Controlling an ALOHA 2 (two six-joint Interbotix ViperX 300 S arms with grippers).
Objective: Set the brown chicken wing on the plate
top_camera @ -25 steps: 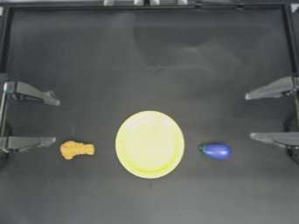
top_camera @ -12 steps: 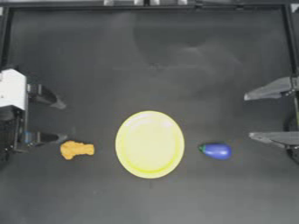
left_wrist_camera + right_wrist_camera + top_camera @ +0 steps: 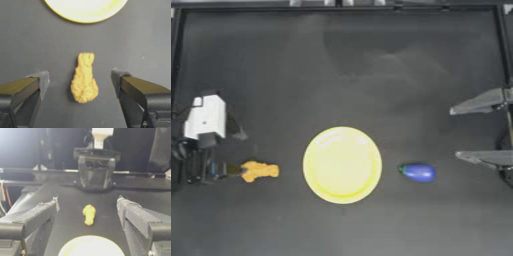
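The brown chicken wing (image 3: 259, 171) lies on the table left of the pale yellow plate (image 3: 342, 165), apart from it. My left gripper (image 3: 232, 156) hovers just left of the wing, open. In the left wrist view the wing (image 3: 84, 78) sits lengthwise in the gap of the left gripper (image 3: 79, 75), touching neither finger, with the plate's rim (image 3: 86, 15) beyond. My right gripper (image 3: 459, 131) stays parked at the right edge, open. Its wrist view looks across the plate (image 3: 90, 247) to the wing (image 3: 89, 214) and the left arm's gripper (image 3: 95, 175) behind it.
A blue rounded toy with a green tip (image 3: 418, 172) lies right of the plate, between it and the right arm. The left arm's white wrist housing (image 3: 204, 117) sits at the left edge. A raised frame borders the table.
The left arm has swung in from its parked pose and brought its open jaws up to the wing. The wing, plate, blue toy and right arm have not moved.
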